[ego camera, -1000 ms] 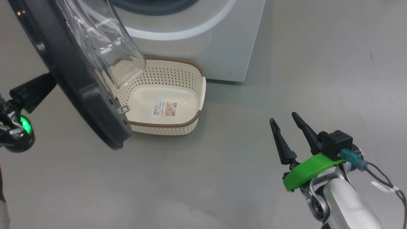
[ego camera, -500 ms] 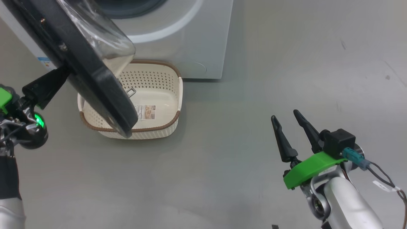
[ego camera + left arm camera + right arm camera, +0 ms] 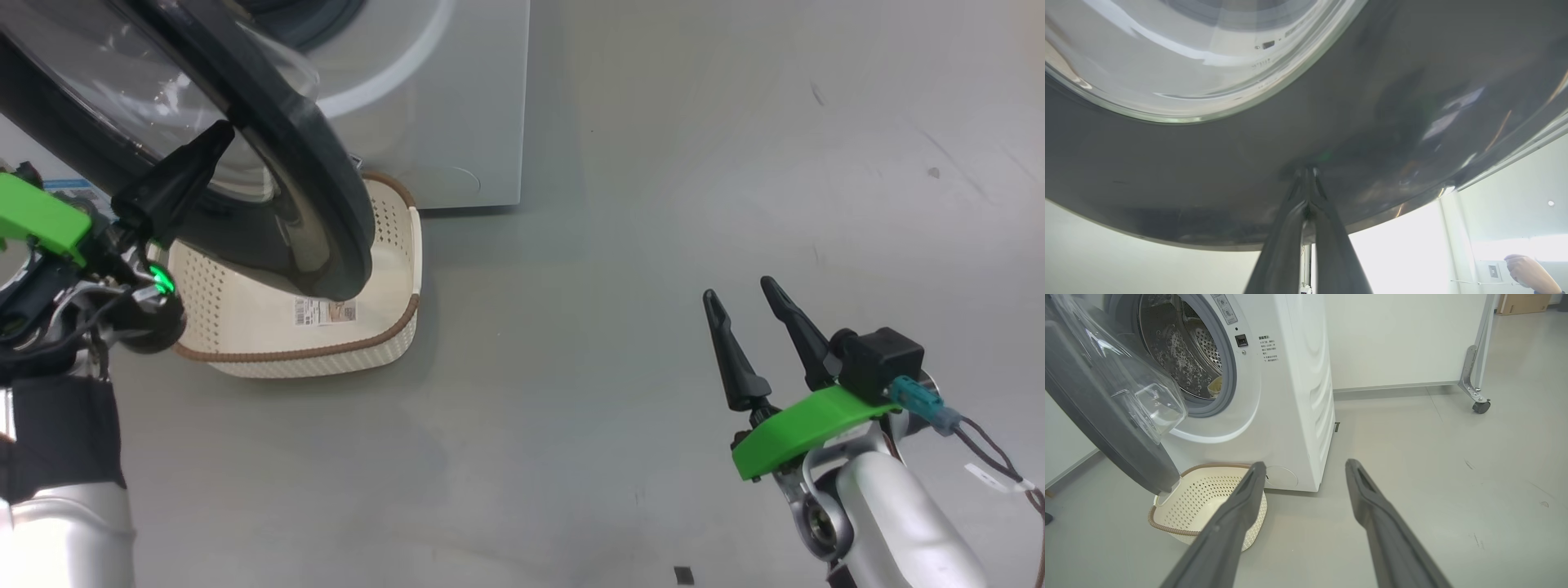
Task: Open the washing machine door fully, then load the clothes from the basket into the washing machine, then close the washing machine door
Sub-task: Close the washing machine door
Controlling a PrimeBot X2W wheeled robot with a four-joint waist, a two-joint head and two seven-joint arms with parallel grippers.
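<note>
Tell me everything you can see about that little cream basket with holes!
The small rectangular cream plastic basket has walls dotted with holes and a brown rim. A label sticker lies on its bottom; otherwise the visible inside is bare. It stands upright on the grey floor, just before the big white washing machine, partly under the open round black-rimmed door. Only the floor is seen touching it.

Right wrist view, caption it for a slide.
Open right gripper faces washer; door half-open above empty basket.
</note>
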